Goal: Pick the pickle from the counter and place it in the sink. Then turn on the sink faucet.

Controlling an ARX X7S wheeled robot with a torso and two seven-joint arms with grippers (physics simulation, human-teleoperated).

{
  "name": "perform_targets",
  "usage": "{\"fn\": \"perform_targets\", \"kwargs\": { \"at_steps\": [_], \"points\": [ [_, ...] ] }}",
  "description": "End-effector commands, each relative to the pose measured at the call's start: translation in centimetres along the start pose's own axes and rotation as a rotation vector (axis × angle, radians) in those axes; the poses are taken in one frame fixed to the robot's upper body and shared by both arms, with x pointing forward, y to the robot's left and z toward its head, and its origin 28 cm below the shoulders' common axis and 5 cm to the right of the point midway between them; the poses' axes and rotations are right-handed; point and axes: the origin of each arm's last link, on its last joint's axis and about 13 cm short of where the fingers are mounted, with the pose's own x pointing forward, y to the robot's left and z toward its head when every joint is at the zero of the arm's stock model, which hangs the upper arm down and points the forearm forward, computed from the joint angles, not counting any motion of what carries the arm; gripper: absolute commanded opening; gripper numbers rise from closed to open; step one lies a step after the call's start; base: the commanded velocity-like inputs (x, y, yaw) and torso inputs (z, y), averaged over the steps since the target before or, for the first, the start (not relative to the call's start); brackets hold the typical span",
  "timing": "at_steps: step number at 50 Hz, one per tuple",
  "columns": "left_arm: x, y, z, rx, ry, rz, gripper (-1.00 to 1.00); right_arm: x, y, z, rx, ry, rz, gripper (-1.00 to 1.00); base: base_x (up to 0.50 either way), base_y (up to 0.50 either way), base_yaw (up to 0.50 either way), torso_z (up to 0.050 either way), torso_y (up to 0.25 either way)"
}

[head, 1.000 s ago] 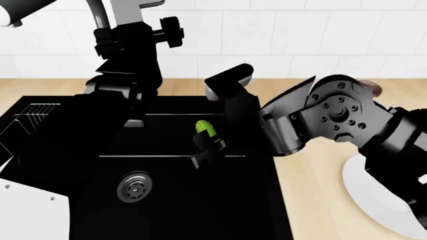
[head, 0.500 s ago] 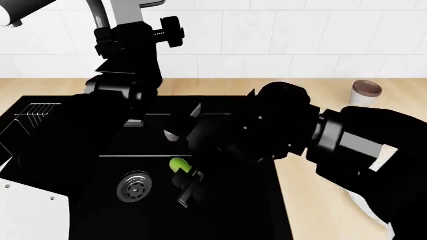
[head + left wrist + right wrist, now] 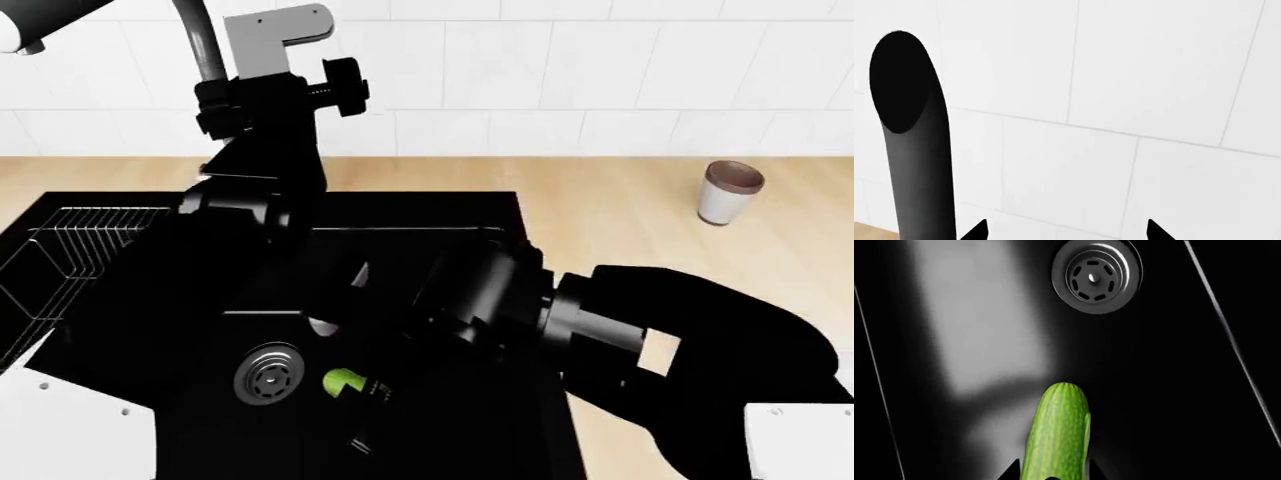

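Right pincer (image 3: 363, 400) gripping one pickle (image 3: 344, 380) (green), over one sink (image 3: 441, 215) basin (image 3: 270, 372)

Small white cup with brown contents (image 3: 727, 194) sitting upright on the beige countertop, far right, well apart from the basin. Wire dish rack (image 3: 74, 245) lying at the left side. White square-tiled wall (image 3: 601, 75) running behind; grey grout lines showing.

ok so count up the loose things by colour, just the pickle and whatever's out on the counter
Green: 1, the pickle, in the right claw over the sink
White with brown rim: 1, the cup on the counter
White: 1, the plate on the counter
Total: 3
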Motion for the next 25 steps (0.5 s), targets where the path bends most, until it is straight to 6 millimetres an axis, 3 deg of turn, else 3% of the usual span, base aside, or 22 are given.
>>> {"fn": "perform_targets", "kwargs": {
  "at_steps": [1, 8, 19, 20, 25],
  "points": [
    [-0.5, 0.4, -3.1, -0.002, 0.002, 0.001, 1.0, 2.4, 0.3, -1.2, -0.012, 0.032, 0.053, -1.0, 0.0, 0.0, 0.0, 0.0, 0.0],
    [-1.1, 0.7, -5.2, -0.002, 0.002, 0.002, 1.0, 2.7, 0.5, -1.4, -0.023, 0.045, 0.055, -1.0, 0.0, 0.0, 0.0, 0.0, 0.0],
    [-1.1, 0.7, -5.3, -0.006, 0.002, 0.0, 1.0, 3.1, 0.6, -1.8, -0.023, 0.066, 0.067, -1.0, 0.0, 0.0, 0.0, 0.0, 0.0],
    [-1.1, 0.7, -5.3, -0.006, 0.001, 0.0, 1.0, 3.1, 0.6, -1.8, -0.023, 0.067, 0.068, 1.0, 0.0, 0.0, 0.0, 0.0, 0.0],
    [-1.1, 0.7, -5.3, -0.006, 0.001, 0.0, 1.0, 3.0, 0.5, -1.7, -0.019, 0.064, 0.067, 1.0, 0.0, 0.0, 0.0, 0.0, 0.0]
  ]
}}
